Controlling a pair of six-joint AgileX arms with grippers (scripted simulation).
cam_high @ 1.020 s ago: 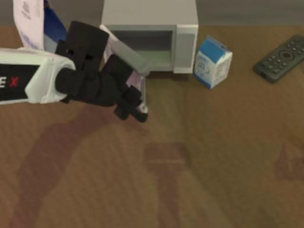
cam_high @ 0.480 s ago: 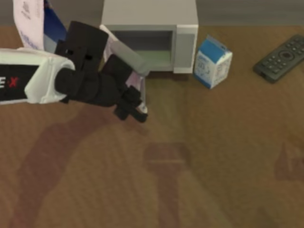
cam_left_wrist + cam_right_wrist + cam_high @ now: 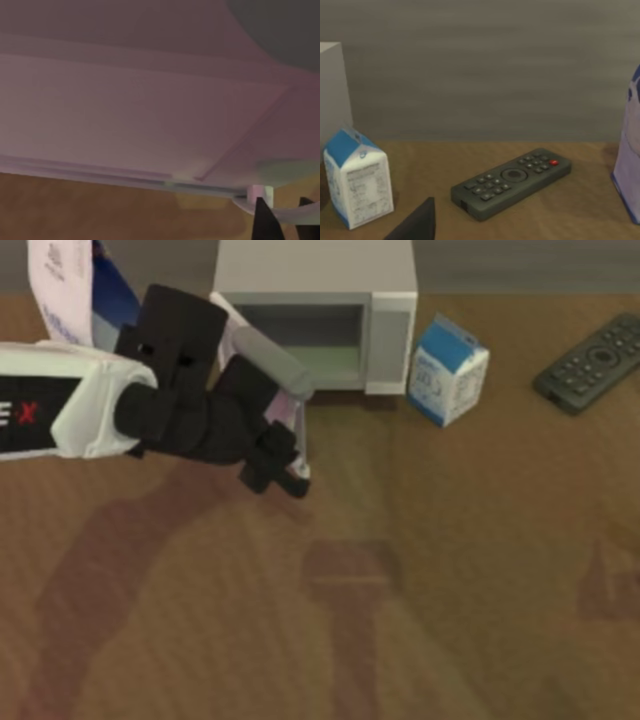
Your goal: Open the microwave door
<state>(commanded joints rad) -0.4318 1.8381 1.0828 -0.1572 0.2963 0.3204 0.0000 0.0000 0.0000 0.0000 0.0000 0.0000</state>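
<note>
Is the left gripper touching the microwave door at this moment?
Touching. In the left wrist view the left gripper has its dark fingertips either side of the handle post on the microwave door; the top view shows that door swung open.

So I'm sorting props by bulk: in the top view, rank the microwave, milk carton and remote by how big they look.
1. Microwave, clearly largest.
2. Milk carton.
3. Remote.
</note>
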